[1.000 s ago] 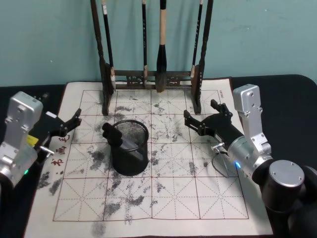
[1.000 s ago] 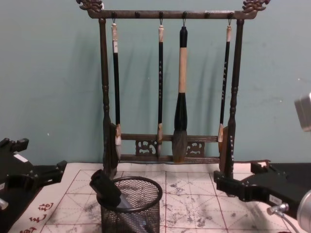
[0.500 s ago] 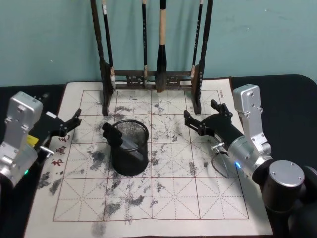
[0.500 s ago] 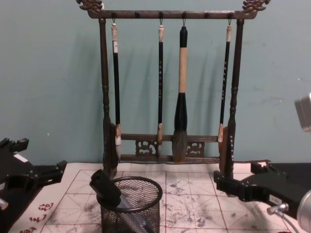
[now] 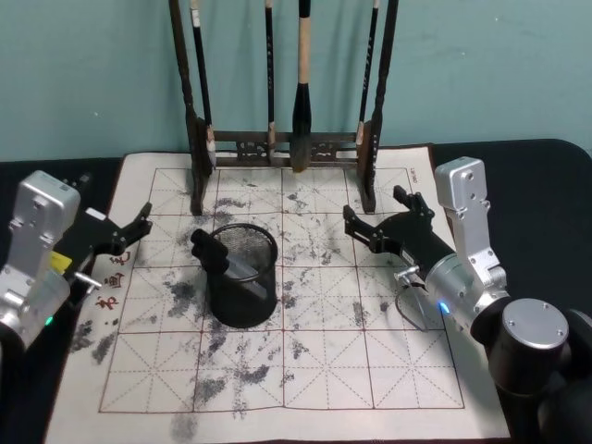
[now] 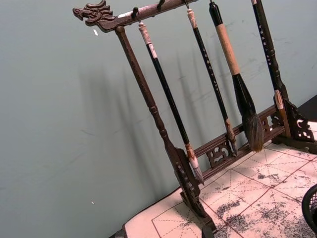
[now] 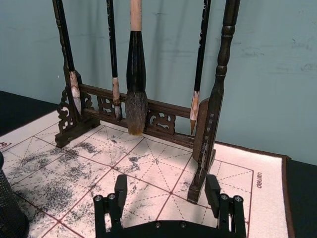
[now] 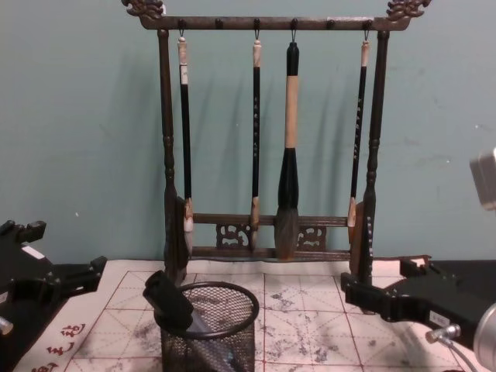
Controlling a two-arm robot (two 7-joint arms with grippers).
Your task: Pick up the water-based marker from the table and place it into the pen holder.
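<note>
The water-based marker point(image 5: 215, 253) already leans inside the pen holder point(image 5: 242, 277), between my claws. My left claw point(image 5: 137, 226) and right claw point(image 5: 372, 222) hover apart from it, both spread open and empty. I judge the best move is to stay clear of the rim.

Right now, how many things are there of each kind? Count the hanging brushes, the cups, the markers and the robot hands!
Hanging brushes on the wooden rack: 4
Pen holder: 1
Marker leaning inside the pen holder: 1
Grippers: 2, the left gripper and the right gripper, both open beside the practice mat
Total: 8
</note>
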